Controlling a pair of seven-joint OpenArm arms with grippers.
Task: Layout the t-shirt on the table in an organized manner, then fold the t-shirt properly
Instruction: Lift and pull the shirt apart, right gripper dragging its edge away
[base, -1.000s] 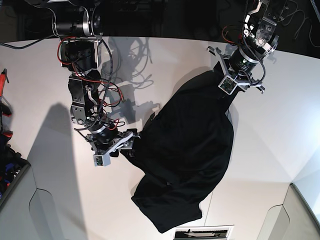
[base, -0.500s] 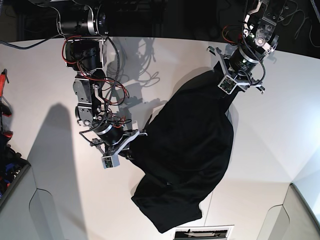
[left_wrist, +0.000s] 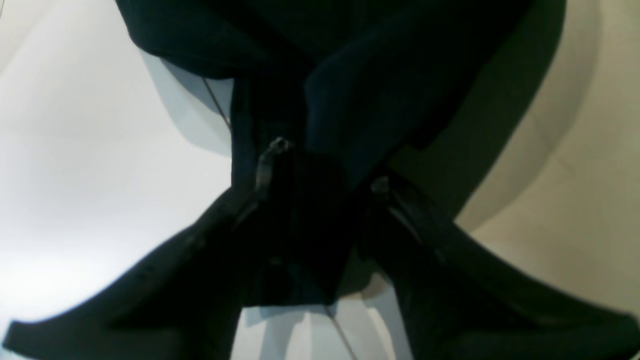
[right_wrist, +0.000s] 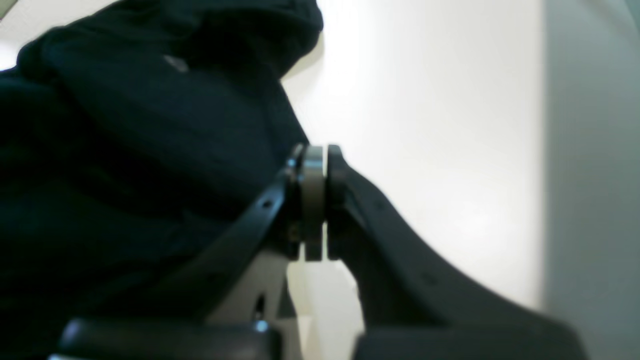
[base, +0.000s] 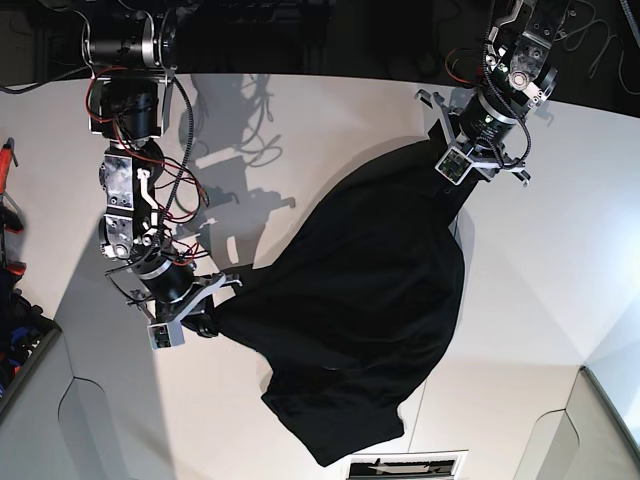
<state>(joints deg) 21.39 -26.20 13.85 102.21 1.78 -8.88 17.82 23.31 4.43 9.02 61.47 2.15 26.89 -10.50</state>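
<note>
T-shirt (base: 370, 300) stretches diagonally across the table (base: 560, 260) between both grippers, left gripper (base: 468, 160) clamping its far end, right gripper (base: 205, 312) pinched on its side edge.

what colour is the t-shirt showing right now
Plain black; no print shows on the t-shirt. Best seen in the base view.

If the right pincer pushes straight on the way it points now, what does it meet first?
Probably bare table: the shut right pincer has the t-shirt bunched beside it, and only white tabletop ahead, though depth is unclear.
</note>
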